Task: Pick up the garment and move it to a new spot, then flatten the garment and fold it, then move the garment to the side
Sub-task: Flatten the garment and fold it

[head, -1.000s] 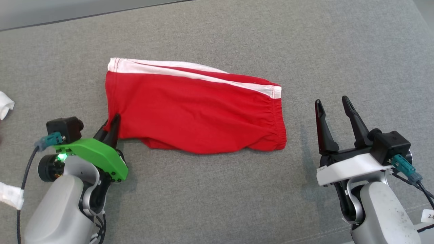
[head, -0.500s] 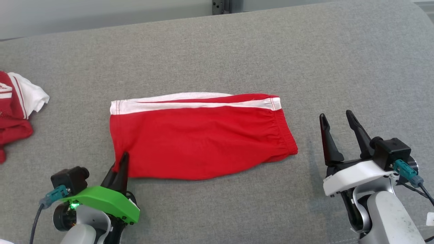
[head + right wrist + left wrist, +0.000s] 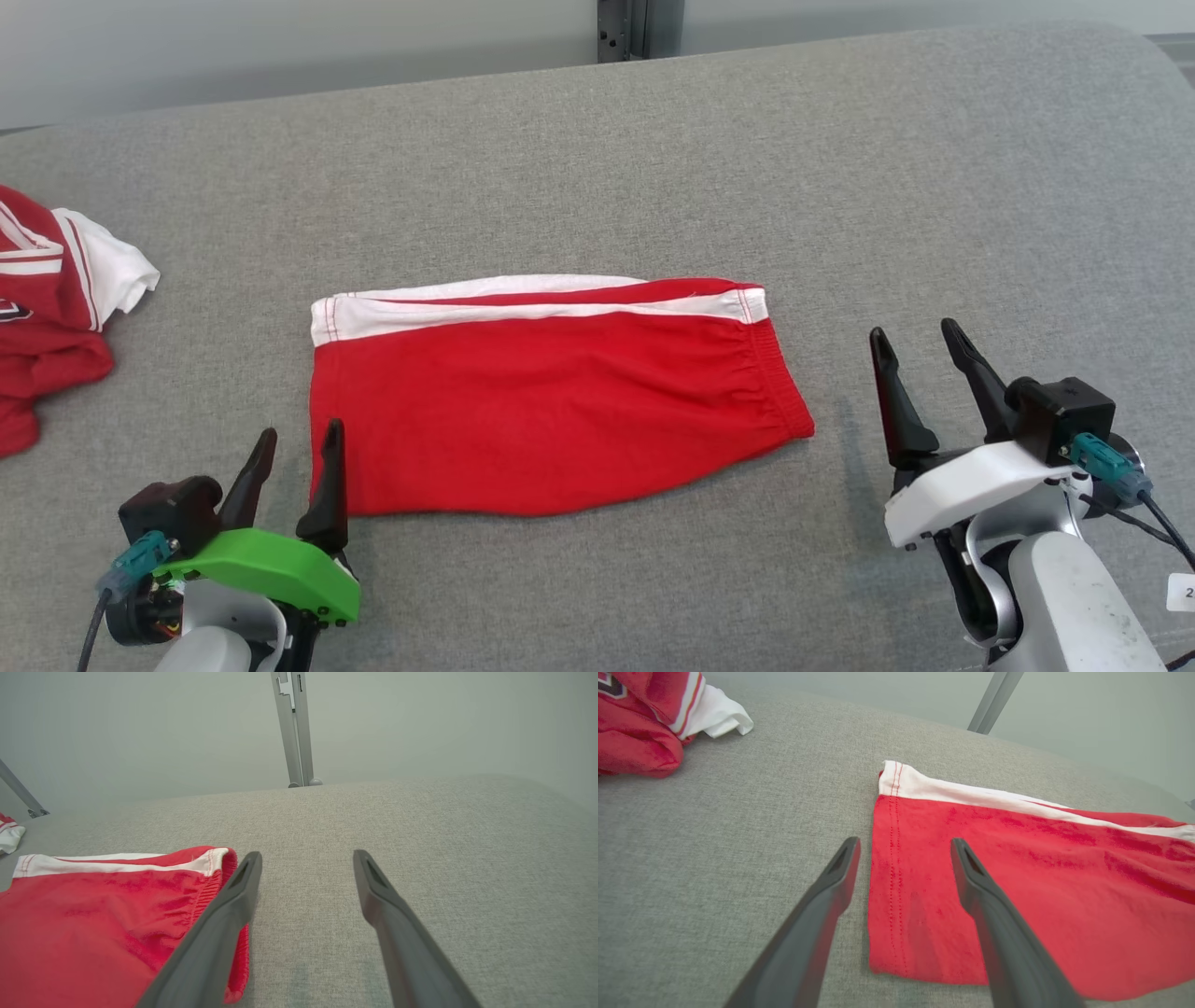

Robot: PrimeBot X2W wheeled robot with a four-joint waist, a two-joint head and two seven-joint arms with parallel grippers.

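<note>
The garment (image 3: 551, 401) is a pair of red shorts with a white side stripe, folded and lying flat mid-surface. My left gripper (image 3: 299, 441) is open at its near left corner, holding nothing. In the left wrist view the garment's hemmed left edge (image 3: 896, 882) lies between the spread fingers of the left gripper (image 3: 906, 845). Just right of the elastic waistband, my right gripper (image 3: 913, 336) stands open and empty. The right wrist view has the right gripper (image 3: 306, 856) over bare fabric, with the waistband of the garment (image 3: 117, 914) beside its left finger.
All of this rests on a grey fabric surface (image 3: 934, 187). A second red and white piece of clothing (image 3: 47, 317) lies crumpled at the far left, also seen as clothing (image 3: 649, 718) in the left wrist view. A metal post (image 3: 639, 28) stands behind the far edge.
My left gripper has opened and let go of the garment's near left corner. The head camera tilted up, shifting the whole view. The right gripper stayed open.
</note>
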